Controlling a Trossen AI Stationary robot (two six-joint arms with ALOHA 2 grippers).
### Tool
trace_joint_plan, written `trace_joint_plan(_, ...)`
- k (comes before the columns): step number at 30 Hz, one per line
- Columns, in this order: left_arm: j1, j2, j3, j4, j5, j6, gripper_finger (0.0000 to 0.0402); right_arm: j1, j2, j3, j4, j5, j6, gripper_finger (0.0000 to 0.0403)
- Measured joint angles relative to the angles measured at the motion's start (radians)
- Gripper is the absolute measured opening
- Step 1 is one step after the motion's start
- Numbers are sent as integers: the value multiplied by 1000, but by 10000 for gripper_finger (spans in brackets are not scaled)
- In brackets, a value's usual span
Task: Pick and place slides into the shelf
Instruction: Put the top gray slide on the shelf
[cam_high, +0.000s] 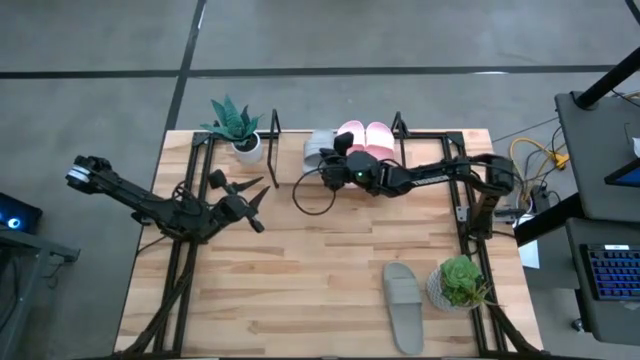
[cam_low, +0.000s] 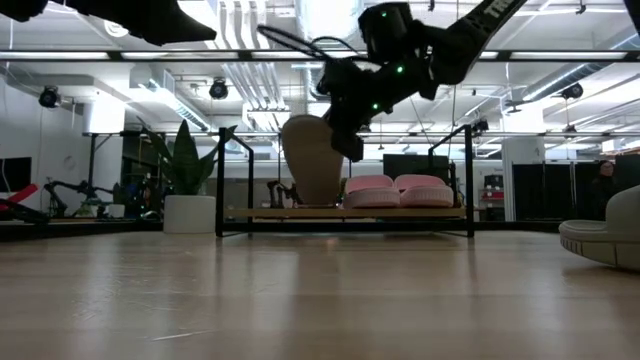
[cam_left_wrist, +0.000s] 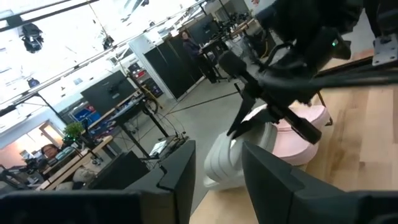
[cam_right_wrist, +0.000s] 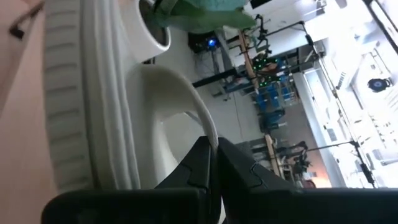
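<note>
One grey-green slide (cam_high: 318, 148) stands on end over the shelf's (cam_low: 300, 212) left part, next to two pale pink slides (cam_high: 365, 135) lying flat on the wooden board. My right gripper (cam_high: 330, 166) reaches in from the table's right and is shut on that grey-green slide (cam_low: 312, 160). The second grey-green slide (cam_high: 404, 305) lies sole-down on the table near the near right corner. My left gripper (cam_high: 260, 203) hovers open over the table's left middle, touching nothing. The left wrist view shows the held slide (cam_left_wrist: 224, 163) beside the pink ones (cam_left_wrist: 298, 134). My right gripper (cam_right_wrist: 211, 146) pinches the edge of the grey-green slide's broad strap (cam_right_wrist: 208, 124) between its two fingers, coming from the table's right and slanting down. The slide stands nearly upright on one end, with its lower end (cam_low: 315, 202) at the shelf board; whether that end touches the board does not show.
A potted plant (cam_high: 236, 125) stands at the shelf's left end, and a second one (cam_high: 458, 282) sits near the right edge beside the loose slide. Black arm-mount frames (cam_high: 190, 200) run along both table sides. Bare wood (cam_high: 310, 270) lies in the middle.
</note>
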Motion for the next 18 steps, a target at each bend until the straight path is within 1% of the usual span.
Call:
trace_joint_plan(7, 0, 1, 0, -3, -12, 1, 114, -15, 72, 35, -4, 21, -42, 8)
trace_joint_plan(11, 0, 2, 0, -4, -12, 1, 114, -16, 68, 36, -79, 21, -40, 8)
trace_joint_plan(14, 0, 2, 0, -2, -12, 1, 114, -15, 66, 38, -120, 21, -10, 10)
trace_joint_plan(18, 0, 2, 0, -3, -12, 1, 114, -15, 64, 57, -181, 3, 41, 25)
